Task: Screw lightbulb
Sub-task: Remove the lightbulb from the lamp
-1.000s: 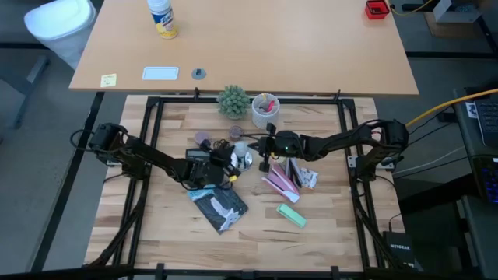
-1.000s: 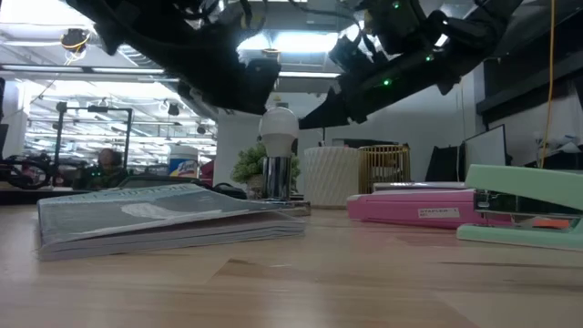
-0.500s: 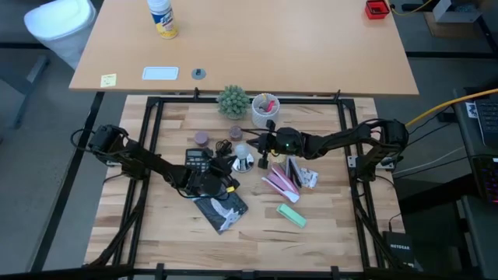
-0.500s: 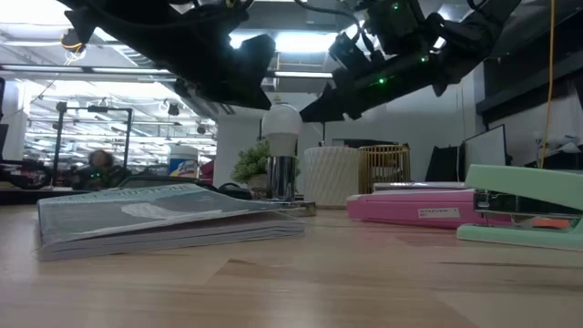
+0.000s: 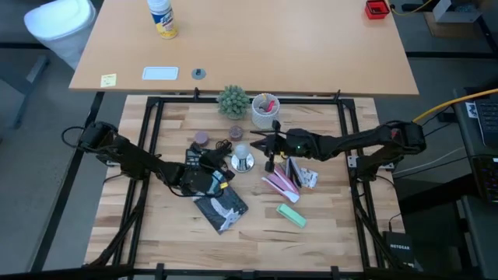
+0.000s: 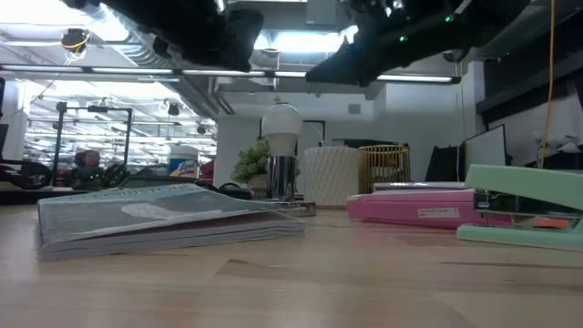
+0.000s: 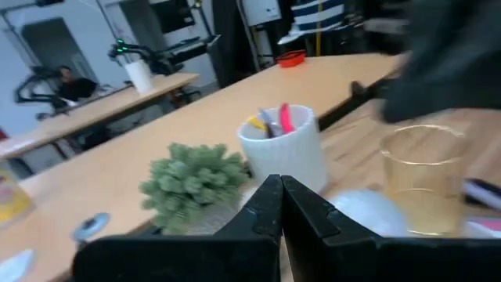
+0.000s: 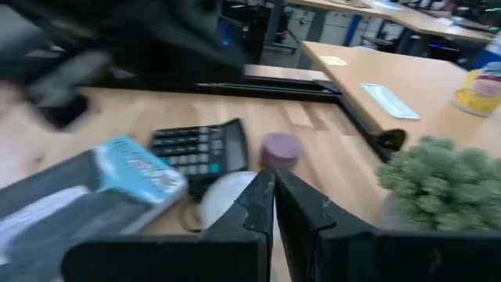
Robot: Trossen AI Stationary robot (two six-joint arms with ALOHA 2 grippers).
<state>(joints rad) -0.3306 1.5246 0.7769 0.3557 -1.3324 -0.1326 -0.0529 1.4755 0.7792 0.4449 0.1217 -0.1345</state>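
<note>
Standing upright in round shiny silver base (image 5: 243,162): small frosted white globe lightbulb (image 6: 281,125). Hovering nearby with clenched, empty jaws: left gripper (image 5: 220,165), right gripper (image 5: 257,143). Needing jaws reopened before regripping globe squarely.

- We read "NETGEAR", we think, though the print is tiny, on the black box (image 5: 398,250) at the high view's lower right.
- We cannot read the pink case's label (image 6: 444,212) or the calculator's keys (image 8: 197,146).
</note>
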